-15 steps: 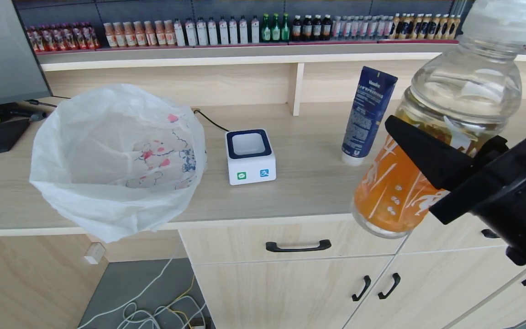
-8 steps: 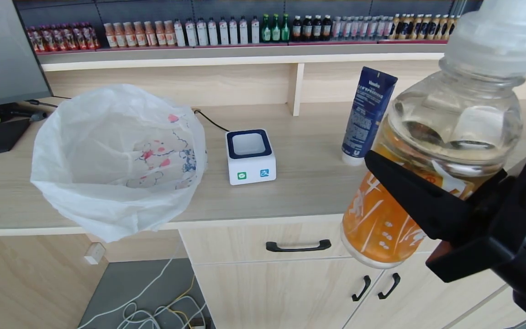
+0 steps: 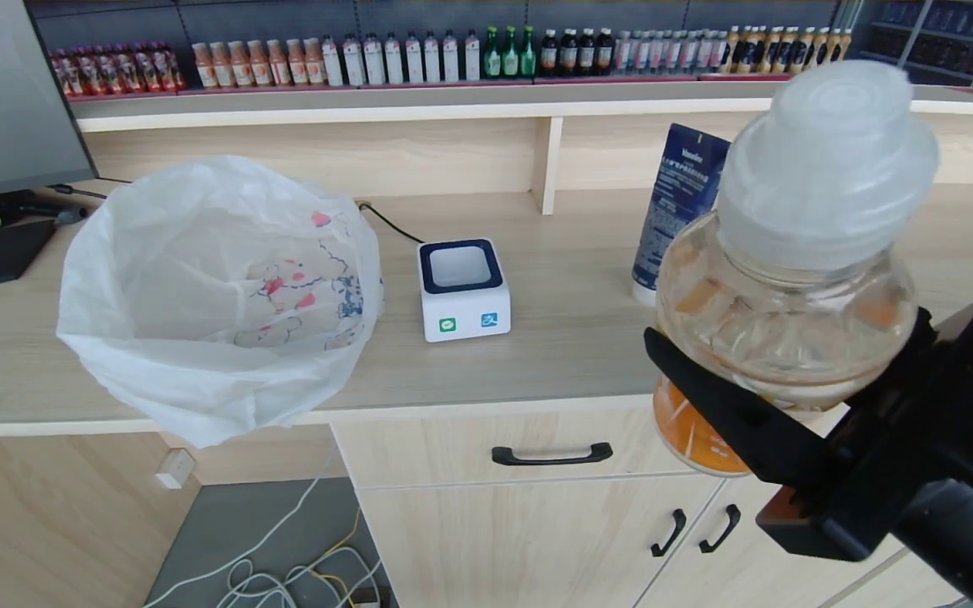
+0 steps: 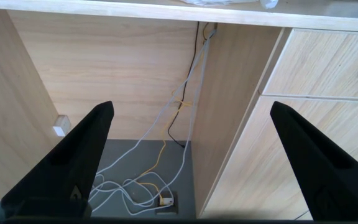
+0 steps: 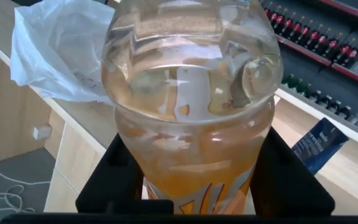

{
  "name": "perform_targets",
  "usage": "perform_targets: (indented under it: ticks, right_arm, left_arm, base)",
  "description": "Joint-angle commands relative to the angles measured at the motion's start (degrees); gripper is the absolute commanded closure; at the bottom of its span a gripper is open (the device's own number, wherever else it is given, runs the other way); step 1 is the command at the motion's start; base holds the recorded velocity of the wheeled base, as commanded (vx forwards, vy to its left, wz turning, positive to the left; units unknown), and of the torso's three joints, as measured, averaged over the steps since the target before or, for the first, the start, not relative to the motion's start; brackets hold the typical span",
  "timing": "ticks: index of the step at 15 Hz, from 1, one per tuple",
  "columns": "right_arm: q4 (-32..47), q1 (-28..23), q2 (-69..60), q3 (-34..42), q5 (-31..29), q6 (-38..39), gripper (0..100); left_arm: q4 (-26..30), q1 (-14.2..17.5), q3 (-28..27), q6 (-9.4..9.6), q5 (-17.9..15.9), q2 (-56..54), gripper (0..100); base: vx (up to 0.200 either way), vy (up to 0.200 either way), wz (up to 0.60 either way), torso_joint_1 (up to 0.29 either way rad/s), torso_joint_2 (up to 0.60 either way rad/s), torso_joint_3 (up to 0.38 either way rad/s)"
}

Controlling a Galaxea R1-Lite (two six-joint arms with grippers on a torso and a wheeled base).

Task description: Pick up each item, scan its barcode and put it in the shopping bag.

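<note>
The bottle (image 3: 790, 253) is see-through plastic with a big, pale, cloudy cap. The top half is bare, and you can see clear drink inside. The bottom half has an orange wrap with white marks on it. The bottle leans, so its cap points up toward the head camera and its bottom points down and away.

The right pincer (image 3: 824, 338) is clamped on the bottle. Its two black fingers (image 3: 723, 405) are spread wide, one on each side of the bottle's fat middle, and both press on it. In the right wrist view the bottle (image 5: 191, 112) stands right between the two sides of the pincer (image 5: 197, 180), with the orange part down by the fingers and the clear part sticking out past them.

The bottle is up in the air. It is not touching the counter (image 3: 571, 338). It hangs at the counter's front edge, over the drawers (image 3: 537, 447). The blue tube (image 3: 672, 211) stands on the counter behind the bottle. The white scanner (image 3: 463, 289) sits on the counter, well apart from the bottle, toward the robot's left. The white bag (image 3: 115, 253) is past the scanner, farther left, with its mouth open wide and its bottom hanging over the counter's edge.

The left pincer (image 4: 191, 118) is low down, under the counter top. Its fingers are far apart and hold nothing. Past them, cables (image 4: 160, 180) lie on the floor.
</note>
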Motion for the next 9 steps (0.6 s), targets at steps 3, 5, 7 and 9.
perform_targets:
  ticks: [3, 5, 7, 9]
  right_arm:
    - [-0.04, 3.99, 0.93, 0.15, 0.85, -8.29, 100]
    - [-0.04, 10.4, 4.1, -0.47, 0.67, -13.65, 100]
    - [-0.04, 13.65, 7.26, -2.4, 1.28, -17.61, 100]
    - [-0.04, 14.88, 9.64, -3.72, 6.03, -18.22, 100]
  left_arm:
    - [0.0, 0.05, 0.0, -0.01, 0.0, -0.02, 0]
    - [0.0, 0.05, 0.0, -0.01, 0.0, -0.02, 0]
    - [0.0, 0.05, 0.0, -0.01, 0.0, -0.02, 0]
    - [0.0, 0.05, 0.0, -0.01, 0.0, -0.02, 0]
  base:
    - [0.0, 0.0, 0.0, 0.0, 0.0, 0.0]
    - [0.0, 0.0, 0.0, 0.0, 0.0, 0.0]
    - [0.0, 0.0, 0.0, 0.0, 0.0, 0.0]
    - [0.0, 0.0, 0.0, 0.0, 0.0, 0.0]
